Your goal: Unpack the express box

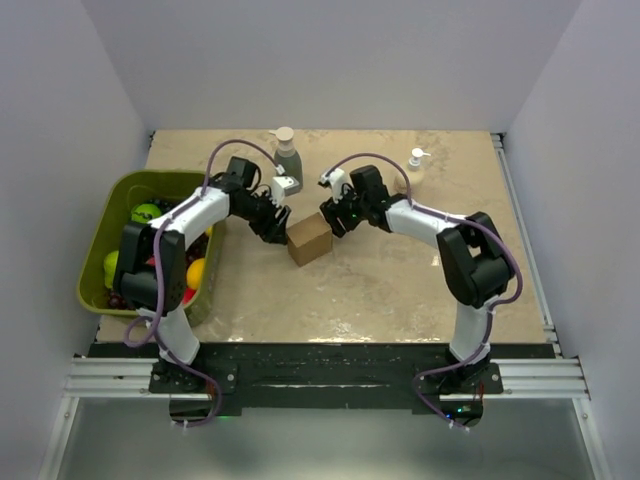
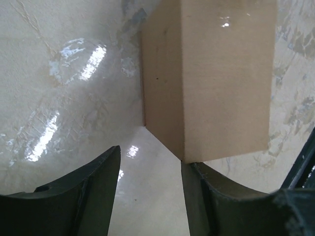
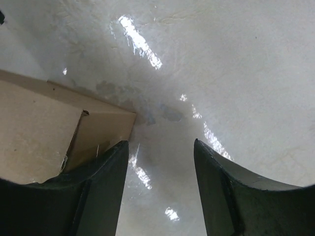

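A small plain brown cardboard express box [image 1: 310,238] sits on the glossy beige marble-patterned table [image 1: 400,290], slightly behind its middle, flanked by two robot arms that reach in from either side. Seen from above, the left gripper [image 1: 272,222] is at the carton's left face and the right gripper [image 1: 335,218] at its rear right corner, both close against it. The top of the box looks closed.

The left wrist camera shows the left gripper's jaws parted, with only bare tabletop between them. The box [image 2: 221,78] stands just ahead and to one side of that gap, its near bottom corner touching the tip of one dark finger [image 2: 216,201].

The right wrist camera shows the right gripper [image 3: 160,147] likewise spread and holding nothing. The box [image 3: 44,128] lies off to the side of the gap, partly hidden behind one finger [image 3: 98,191]; whether they touch cannot be told.

A green plastic bin [image 1: 100,295] holding coloured fruit stands at the table's left edge. A grey-green pump bottle [image 1: 287,160] and a pale pump bottle [image 1: 415,168] stand along the back.
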You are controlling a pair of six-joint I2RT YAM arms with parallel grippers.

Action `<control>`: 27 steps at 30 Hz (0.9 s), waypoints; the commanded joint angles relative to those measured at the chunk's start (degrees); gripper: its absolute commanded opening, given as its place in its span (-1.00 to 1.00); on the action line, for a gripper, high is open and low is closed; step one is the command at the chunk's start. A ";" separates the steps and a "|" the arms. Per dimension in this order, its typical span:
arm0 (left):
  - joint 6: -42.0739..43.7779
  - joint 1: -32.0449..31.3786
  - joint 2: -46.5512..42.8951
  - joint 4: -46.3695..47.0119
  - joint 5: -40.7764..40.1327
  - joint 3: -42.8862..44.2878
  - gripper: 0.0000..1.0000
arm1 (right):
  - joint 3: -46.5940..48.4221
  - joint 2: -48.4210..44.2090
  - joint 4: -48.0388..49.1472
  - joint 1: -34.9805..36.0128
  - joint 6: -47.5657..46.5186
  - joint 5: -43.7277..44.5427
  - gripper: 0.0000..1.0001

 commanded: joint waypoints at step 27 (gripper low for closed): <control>-0.31 -0.66 -5.42 -6.51 4.06 15.13 0.85 | -23.64 -30.13 -2.49 -5.24 -27.46 -18.76 0.98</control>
